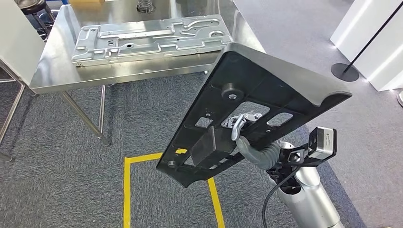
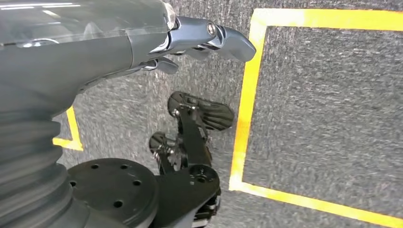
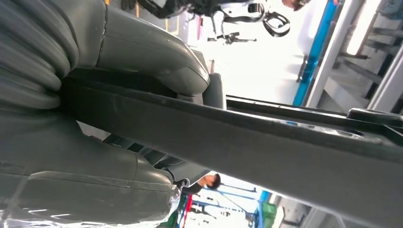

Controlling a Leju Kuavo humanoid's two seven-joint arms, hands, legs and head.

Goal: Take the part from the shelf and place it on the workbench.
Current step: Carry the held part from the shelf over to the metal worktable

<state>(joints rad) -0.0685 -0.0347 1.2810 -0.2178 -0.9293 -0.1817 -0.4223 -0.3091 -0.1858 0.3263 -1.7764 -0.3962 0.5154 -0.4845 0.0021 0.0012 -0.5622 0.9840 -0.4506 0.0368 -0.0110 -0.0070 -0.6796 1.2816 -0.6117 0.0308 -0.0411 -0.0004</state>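
A large black flat part (image 1: 266, 90) with cut-outs hangs tilted in front of me, above the carpet. My right hand (image 1: 247, 135) grips it from below, fingers hooked through a cut-out near its middle. Up close in the right wrist view, the thumb (image 3: 157, 57) and fingers clamp a black bar of the part (image 3: 266, 142). The steel workbench (image 1: 57, 71) stands ahead at the upper left, beyond the part's far edge. My left hand (image 2: 190, 40) hangs over the floor with fingers nearly straight and holds nothing.
A pressed silver metal panel (image 1: 152, 38) lies on the workbench and covers part of its top. Yellow tape (image 1: 128, 185) marks a square on the grey carpet below. A black post base (image 1: 344, 71) and white partitions stand at the right.
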